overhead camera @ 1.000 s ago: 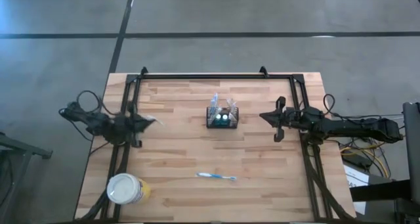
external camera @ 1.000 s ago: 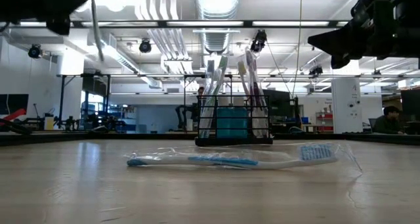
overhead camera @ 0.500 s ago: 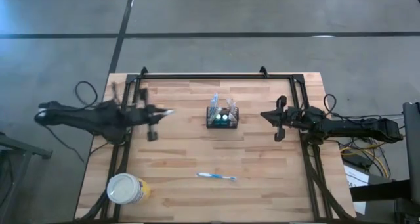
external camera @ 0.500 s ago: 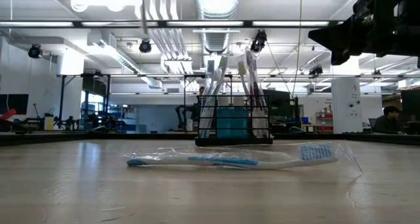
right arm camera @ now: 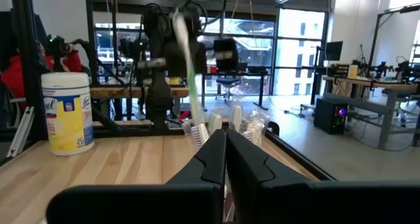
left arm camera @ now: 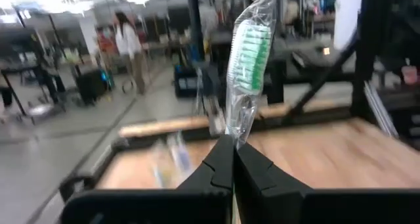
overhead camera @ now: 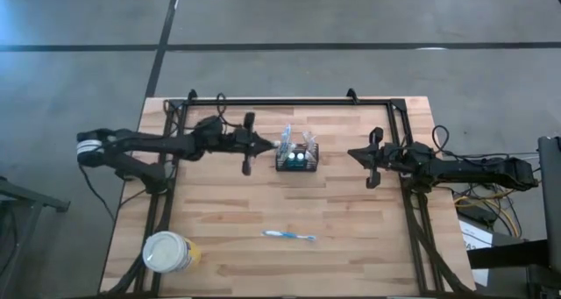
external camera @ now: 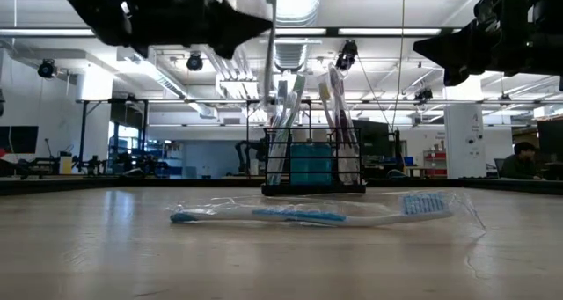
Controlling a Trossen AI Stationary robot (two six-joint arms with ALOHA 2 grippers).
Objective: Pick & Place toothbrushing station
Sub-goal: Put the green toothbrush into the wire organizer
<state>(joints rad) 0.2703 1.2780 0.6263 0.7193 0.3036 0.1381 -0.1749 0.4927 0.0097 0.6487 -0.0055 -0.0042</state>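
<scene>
Wrapped toothbrush held beside the toothbrushing station (overhead camera: 297, 156)

My left claw (left arm camera: 232, 159) pinches shut on a wrapped toothbrush (left arm camera: 247, 60); my right claw (overhead camera: 352, 153) waits closed, empty.

Left hand (overhead camera: 263, 145) swung its wrapped toothbrush (left arm camera: 247, 60) beside caddy (overhead camera: 297, 158).

One caddy (overhead camera: 297, 158), one tub (overhead camera: 166, 252)

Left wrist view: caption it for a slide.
Left gripper shut on a wrapped green toothbrush, carried above the wooden table.
</scene>
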